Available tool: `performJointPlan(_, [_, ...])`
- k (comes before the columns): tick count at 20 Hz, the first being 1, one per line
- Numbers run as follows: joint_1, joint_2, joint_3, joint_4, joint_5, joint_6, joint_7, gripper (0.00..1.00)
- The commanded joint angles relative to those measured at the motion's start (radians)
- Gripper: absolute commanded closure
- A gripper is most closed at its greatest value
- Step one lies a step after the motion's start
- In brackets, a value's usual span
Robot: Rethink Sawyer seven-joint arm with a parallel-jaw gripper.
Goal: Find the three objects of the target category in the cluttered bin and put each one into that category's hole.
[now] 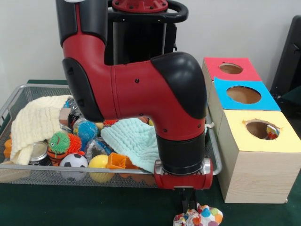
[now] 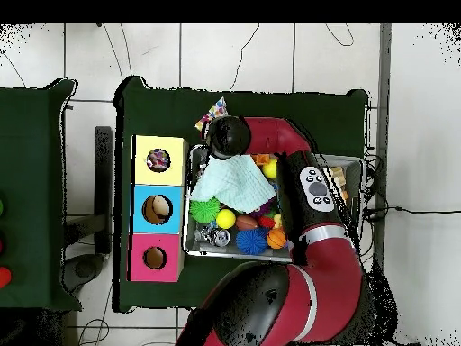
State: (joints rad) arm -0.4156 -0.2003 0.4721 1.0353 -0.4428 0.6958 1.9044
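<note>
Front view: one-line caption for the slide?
Sawyer's tool holds a dotted white cloth piece over the green table in front of the wire-mesh bin, left of the yellow-topped box.

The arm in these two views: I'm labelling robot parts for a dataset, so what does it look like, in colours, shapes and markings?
The arm has glossy red shells with black rounded joint caps, small dark screw holes dotting the red. A black cylindrical wrist ends in a silver ring and a red flange. Below it hangs a small black gripper. In the overhead view a grey panel with round buttons sits on a black link.
</note>
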Motion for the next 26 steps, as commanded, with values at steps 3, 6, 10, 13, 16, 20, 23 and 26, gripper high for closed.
performJointPlan(3, [0.004,-0.009,0.029,0.036,-0.016,-0.049,-0.077,1.00])
performJointPlan(6, [0.006,-0.096,0.021,0.095,0.009,-0.004,-0.052,1.00])
performJointPlan(10, [0.020,-0.256,0.010,0.187,0.064,0.105,-0.010,1.00])
performJointPlan(13, [0.022,-0.319,0.009,0.201,0.086,0.164,-0.021,1.00])
performJointPlan(16, [0.013,-0.330,0.022,0.205,0.109,0.165,-0.025,1.00])
performJointPlan(20, [0.006,-0.354,0.034,0.203,0.147,0.185,-0.039,1.00])
performJointPlan(23, [0.008,-0.412,0.027,0.215,0.176,0.237,-0.048,1.00])
performJointPlan(26, [0.010,-0.474,0.018,0.242,0.202,0.300,-0.061,1.00])
